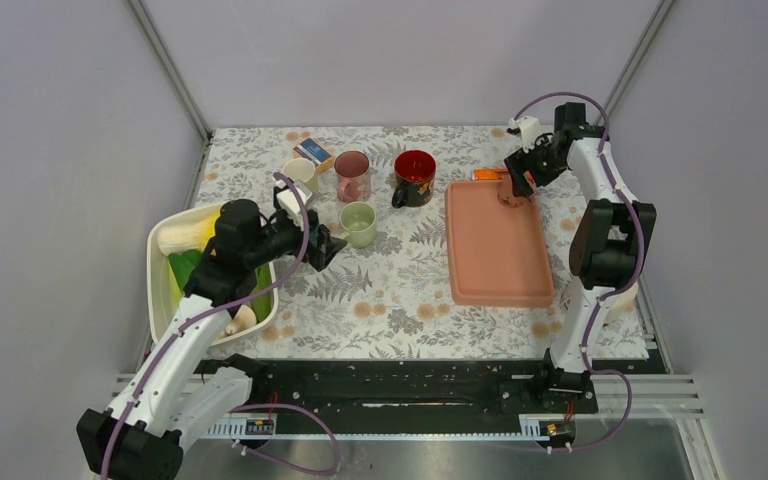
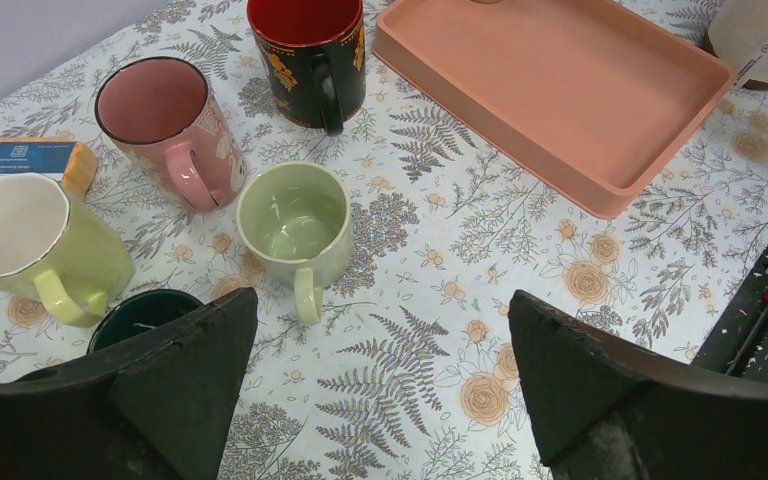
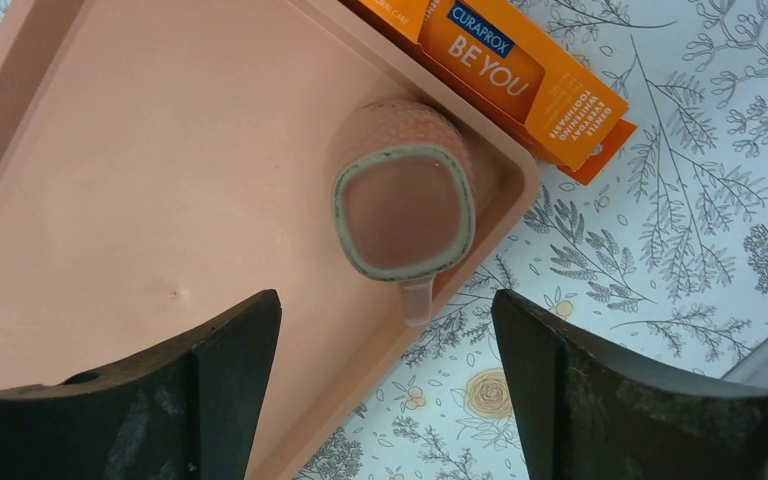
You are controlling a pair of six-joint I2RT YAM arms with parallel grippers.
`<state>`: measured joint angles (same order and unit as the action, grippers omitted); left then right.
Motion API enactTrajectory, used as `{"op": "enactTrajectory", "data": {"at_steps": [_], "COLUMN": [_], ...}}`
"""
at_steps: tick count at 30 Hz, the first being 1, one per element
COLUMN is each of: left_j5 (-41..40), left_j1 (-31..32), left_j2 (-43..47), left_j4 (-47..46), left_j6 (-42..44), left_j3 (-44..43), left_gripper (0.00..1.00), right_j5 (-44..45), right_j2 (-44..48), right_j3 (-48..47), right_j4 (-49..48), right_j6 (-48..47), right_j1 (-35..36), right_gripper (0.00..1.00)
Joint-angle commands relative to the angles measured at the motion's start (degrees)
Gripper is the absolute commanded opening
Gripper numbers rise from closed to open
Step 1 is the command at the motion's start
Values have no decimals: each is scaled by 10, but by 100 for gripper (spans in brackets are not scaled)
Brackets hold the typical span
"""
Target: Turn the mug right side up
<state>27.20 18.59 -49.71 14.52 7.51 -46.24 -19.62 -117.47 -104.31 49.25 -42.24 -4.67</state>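
A pink textured mug (image 3: 403, 210) stands upside down in the far right corner of the salmon tray (image 3: 140, 150), its flat base with a grey foot ring facing up. Its handle (image 3: 417, 300) points over the tray's rim. My right gripper (image 3: 385, 300) hovers above it, jaws wide apart, touching nothing. In the top view this mug (image 1: 509, 197) is mostly hidden under the right gripper (image 1: 516, 184). My left gripper (image 2: 382, 295) is open and empty over the tablecloth, just near of a light green mug (image 2: 295, 225).
Upright mugs cluster at the back left: pink (image 1: 352, 175), black and red (image 1: 415, 178), light green (image 1: 358, 222), yellow-green (image 1: 300, 172). An orange toothpaste box (image 3: 520, 75) lies against the tray's far edge. A white basin (image 1: 160, 290) with items sits at the left.
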Motion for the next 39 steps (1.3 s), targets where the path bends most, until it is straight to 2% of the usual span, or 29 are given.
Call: {"op": "enactTrajectory", "data": {"at_steps": [1, 8, 13, 29, 37, 39], "left_j5": [21, 27, 29, 45, 51, 52], "left_j1": [-6, -9, -12, -19, -22, -22], "left_j2": [-1, -3, -6, -4, -5, -5], "left_j4": [-24, -24, -25, -25, -25, -25], "left_j6": [2, -1, -4, -9, -12, -13], "left_j3": [-1, -3, -3, -3, -3, -3], "left_gripper": [99, 99, 99, 99, 99, 99], "right_j5": [-28, -43, -59, -49, -22, -11], "right_j2": [-10, -11, -12, -19, -14, -10], "right_j3": [-26, -1, 7, 23, 24, 30], "right_j4": [8, 7, 8, 27, -21, -40], "right_j6": [-3, -17, -10, -24, 37, 49], "right_j1": [2, 2, 2, 2, 2, 3], "right_gripper": [85, 78, 70, 60, 40, 37]}}
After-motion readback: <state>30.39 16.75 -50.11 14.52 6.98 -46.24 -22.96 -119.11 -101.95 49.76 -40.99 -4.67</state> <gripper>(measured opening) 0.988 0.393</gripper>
